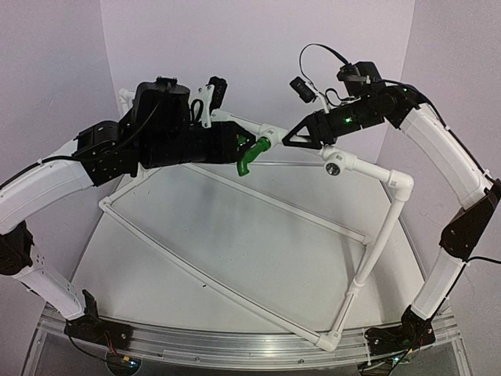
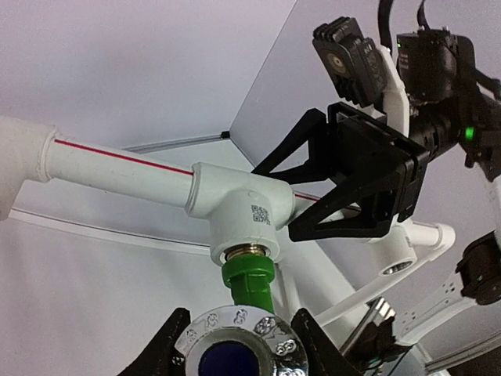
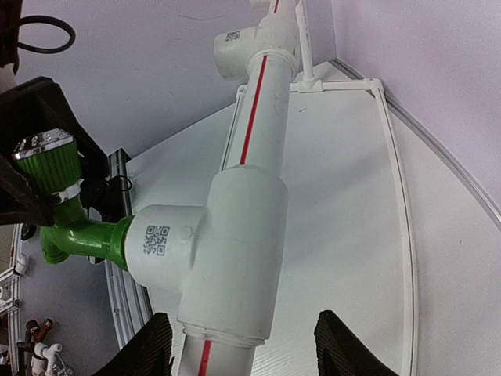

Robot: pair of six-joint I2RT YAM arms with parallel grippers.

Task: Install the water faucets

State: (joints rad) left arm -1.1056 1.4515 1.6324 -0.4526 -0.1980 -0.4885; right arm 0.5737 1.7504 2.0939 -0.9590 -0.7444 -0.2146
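The green faucet (image 2: 249,283) is sitting in the upper middle of the overhead view. Its threaded end is stuck into the side port of a white tee fitting (image 2: 235,205), the one with the little QR sticker on it. You can see a brass ring just inside that port where the green stem goes in.

The left end effector (image 2: 239,338) is clamped on the faucet's round silver cap (image 2: 210,323), with one black finger pressed against each side. The cap has a blue centre.

The right end effector (image 3: 243,329) comes in from the upper right and straddles the run of the same tee, one finger either side. Honestly I can't tell if it's actually squeezing or just sitting around it. In its own wrist view there's a bit of daylight on one side.

The tee is part of the raised back rail of a white pipe frame (image 1: 401,182), and that rail has a red stripe along it. The frame sits on the white table (image 1: 258,266).
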